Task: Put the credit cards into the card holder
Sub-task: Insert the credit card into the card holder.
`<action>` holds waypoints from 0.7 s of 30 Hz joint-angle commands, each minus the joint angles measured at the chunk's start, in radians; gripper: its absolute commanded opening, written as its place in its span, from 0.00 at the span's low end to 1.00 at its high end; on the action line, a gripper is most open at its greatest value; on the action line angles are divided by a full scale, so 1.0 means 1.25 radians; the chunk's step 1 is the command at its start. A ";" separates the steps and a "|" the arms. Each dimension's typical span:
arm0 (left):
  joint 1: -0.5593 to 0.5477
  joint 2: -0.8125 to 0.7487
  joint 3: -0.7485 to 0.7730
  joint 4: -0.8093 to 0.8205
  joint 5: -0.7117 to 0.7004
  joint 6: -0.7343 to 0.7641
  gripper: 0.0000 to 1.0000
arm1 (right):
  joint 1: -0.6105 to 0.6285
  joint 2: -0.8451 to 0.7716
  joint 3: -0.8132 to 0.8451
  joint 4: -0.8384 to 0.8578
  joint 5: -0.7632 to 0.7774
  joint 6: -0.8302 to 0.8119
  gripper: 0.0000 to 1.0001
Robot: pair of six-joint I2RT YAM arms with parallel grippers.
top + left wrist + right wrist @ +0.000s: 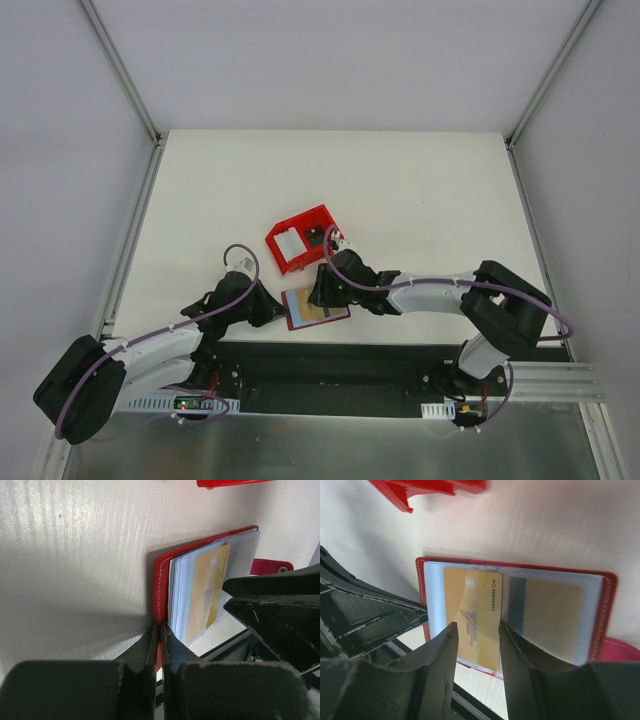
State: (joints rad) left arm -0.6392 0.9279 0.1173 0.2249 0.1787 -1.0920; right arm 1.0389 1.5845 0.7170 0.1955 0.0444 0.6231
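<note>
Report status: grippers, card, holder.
Left gripper shut on card holder cover edge. Right gripper open over yellow card lying on open holder. Red bin behind, apart.

Left end effector [160, 627] clamped; right one [476, 628] (seemingly) parted.

Near edge of card holder [594, 622] behind jaws; red bin [431, 487] cropped at top.

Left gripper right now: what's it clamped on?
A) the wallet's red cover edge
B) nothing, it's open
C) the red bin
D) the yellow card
A: in the left wrist view the left gripper is pinched shut on the red cover edge of the wallet, while the yellow card sits in a sleeve beside it.
</note>
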 commanded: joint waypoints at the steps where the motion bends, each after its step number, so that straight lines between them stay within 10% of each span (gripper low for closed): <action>1: 0.009 0.010 -0.009 -0.042 0.004 0.011 0.00 | 0.006 0.045 0.055 -0.036 -0.069 -0.033 0.41; 21: 0.009 0.022 -0.004 -0.030 0.007 0.011 0.00 | 0.018 0.068 0.101 -0.007 -0.131 -0.052 0.36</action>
State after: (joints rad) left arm -0.6331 0.9363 0.1177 0.2325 0.1829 -1.0924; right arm 1.0489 1.6802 0.8154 0.1600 -0.0704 0.5636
